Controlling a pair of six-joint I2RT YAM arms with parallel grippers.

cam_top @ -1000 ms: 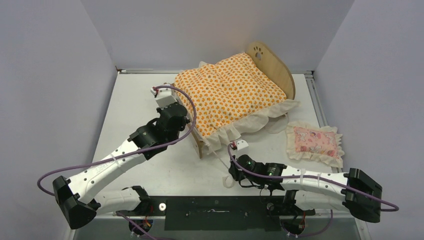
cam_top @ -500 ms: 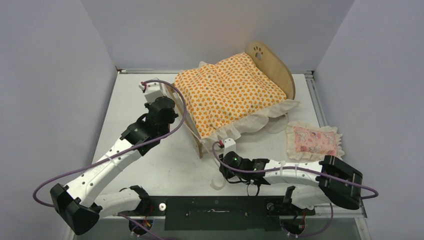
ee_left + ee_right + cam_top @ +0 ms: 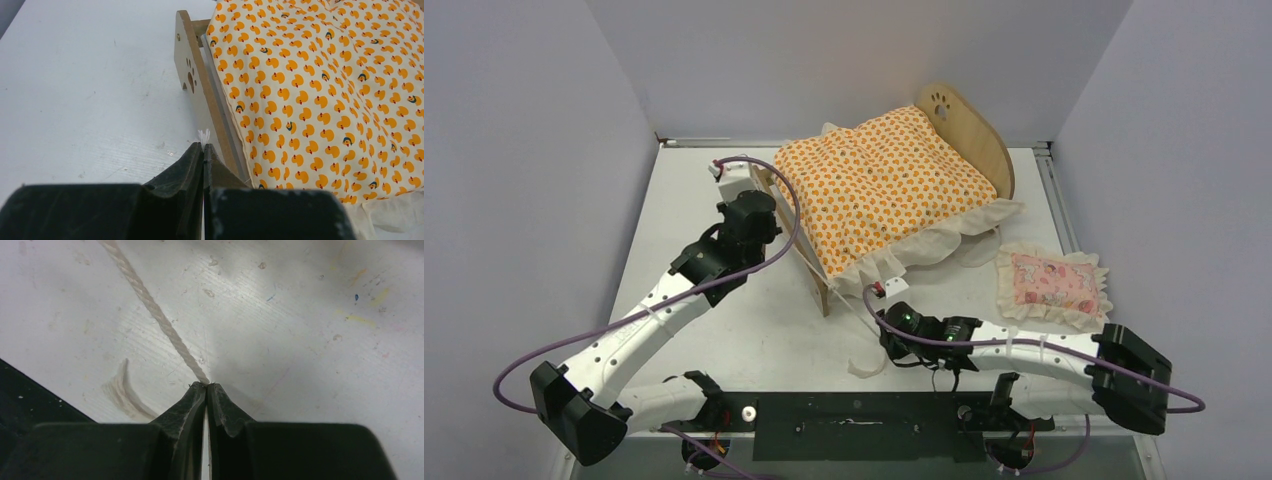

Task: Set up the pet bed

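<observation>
Pinching a white frayed tuft point(image 3: 203, 135) in the closed left gripper point(image 3: 204, 146), beside the light plywood paw-print pet bed point(image 3: 974, 135) at the far middle of the white table point(image 3: 764, 335). Clamping a cream twisted cord point(image 3: 155, 312) in the closed right gripper point(image 3: 206, 386).

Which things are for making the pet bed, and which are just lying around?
For the job:
- pet bed, the wooden frame
- duck mattress, lying on it
- white cord, pinched by the right gripper
- white tuft, pinched by the left gripper

Lying about:
- pink pillow, on the table beside the bed, untouched; may go on later
</observation>
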